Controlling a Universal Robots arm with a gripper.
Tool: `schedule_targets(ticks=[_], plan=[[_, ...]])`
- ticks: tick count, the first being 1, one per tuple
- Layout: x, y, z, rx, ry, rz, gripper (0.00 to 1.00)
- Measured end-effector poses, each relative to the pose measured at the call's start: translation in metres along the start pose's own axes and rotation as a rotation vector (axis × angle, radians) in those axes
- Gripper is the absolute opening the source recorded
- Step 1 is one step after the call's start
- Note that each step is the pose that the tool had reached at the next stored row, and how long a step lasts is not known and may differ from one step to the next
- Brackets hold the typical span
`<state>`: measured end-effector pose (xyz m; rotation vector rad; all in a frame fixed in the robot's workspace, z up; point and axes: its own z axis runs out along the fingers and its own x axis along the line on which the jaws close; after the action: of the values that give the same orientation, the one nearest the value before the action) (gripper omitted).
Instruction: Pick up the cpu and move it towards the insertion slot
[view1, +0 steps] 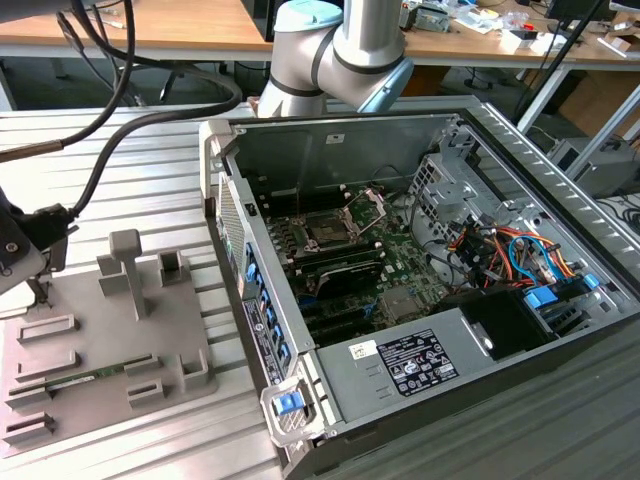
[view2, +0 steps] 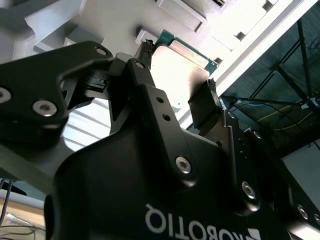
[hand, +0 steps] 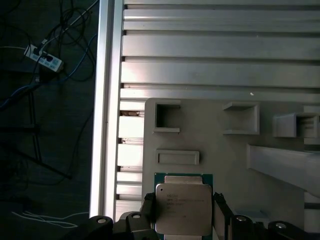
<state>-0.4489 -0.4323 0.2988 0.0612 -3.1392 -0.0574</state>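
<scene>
**Cpu pinched over the tray, socket well apart**

Exterior view: the open computer case (view1: 480, 120) lies on the slatted aluminium table (view1: 150, 180). Inside it are a green motherboard (view1: 400, 290), a labelled power supply (view1: 385, 385) and orange and blue cables (view1: 505, 250). The insertion slot (view1: 325, 232) sits on the board with its shiny metal frame hinged up. Just beside the case, towards the exterior view's left, the grey tray (view1: 90, 320) holds a green memory stick (view1: 92, 378) in one of its pockets.

Second wrist view: the gripper (view2: 177, 75) has its black fingers (view2: 145, 60) pressed against two opposite edges of the cpu (view2: 180, 60), pinching it with its silvery top towards the camera.

First wrist view: the cpu (hand: 182, 207) sits between the fingertips (hand: 148, 205) over the tray (hand: 210, 145), near its rectangular pockets and close to the tray's edge, with the table slats beyond
</scene>
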Motion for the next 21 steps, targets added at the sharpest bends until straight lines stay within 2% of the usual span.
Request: schedule_targets(ticks=[21], plan=[[0.0000,0.0004,-0.0107,-0.0001,-0.0001,0.000,0.55]])
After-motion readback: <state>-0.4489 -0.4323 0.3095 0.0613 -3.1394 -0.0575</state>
